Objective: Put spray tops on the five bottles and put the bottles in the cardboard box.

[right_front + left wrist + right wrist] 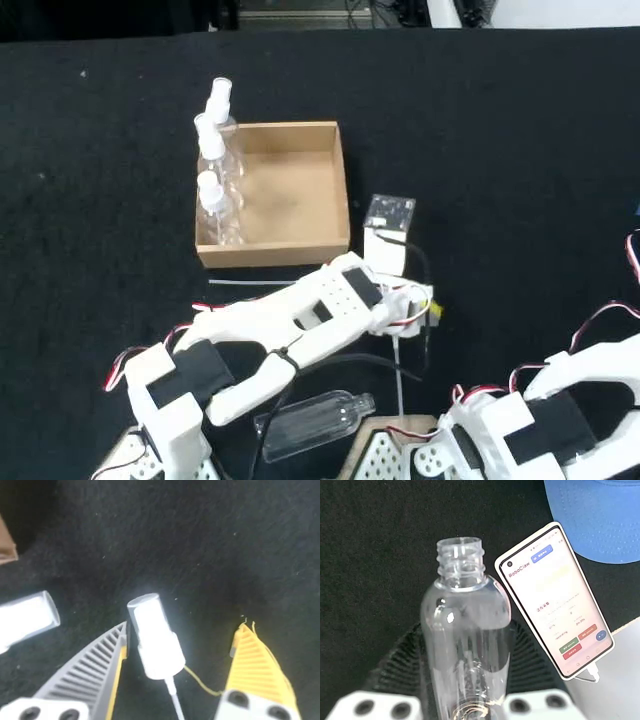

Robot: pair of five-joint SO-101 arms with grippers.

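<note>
Black cloth tabletop [520, 150], a phone [555, 600] beside a blue cap [595, 515].

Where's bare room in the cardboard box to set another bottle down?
The box's floor is bare from its middle to the right wall. Crowded: the left wall, lined by three capped bottles. The left arm crowds its front right corner.

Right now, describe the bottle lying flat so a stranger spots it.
From the cardboard box, come toward the arm bases. A clear bottle lies there on its side; unlike the three capped bottles in the box, its neck is bare.
</note>
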